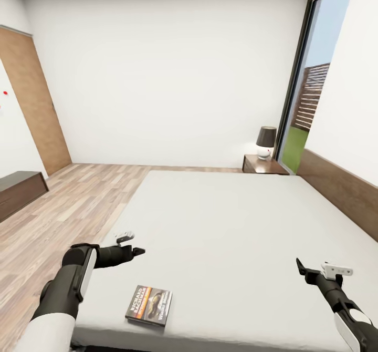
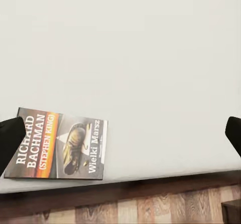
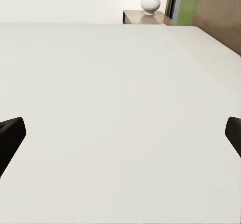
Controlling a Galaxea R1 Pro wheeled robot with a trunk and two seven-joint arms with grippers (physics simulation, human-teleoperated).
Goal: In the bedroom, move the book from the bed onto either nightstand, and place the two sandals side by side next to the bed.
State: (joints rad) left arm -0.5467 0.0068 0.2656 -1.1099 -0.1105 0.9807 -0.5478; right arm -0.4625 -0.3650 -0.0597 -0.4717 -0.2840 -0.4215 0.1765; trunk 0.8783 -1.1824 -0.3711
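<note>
Left hand (image 1: 137, 250), released and empty, hovers over the bed (image 1: 236, 220), the paperback (image 1: 149, 305) lying just nearer the robot, closer than to the right hand (image 1: 300, 266).

book (image 2: 59, 146) flat near bed (image 2: 140, 58) edge, open gripper (image 2: 123, 138) above

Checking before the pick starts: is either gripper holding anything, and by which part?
Nothing is held. Both grippers are open; the book lies flat on the bed.
</note>
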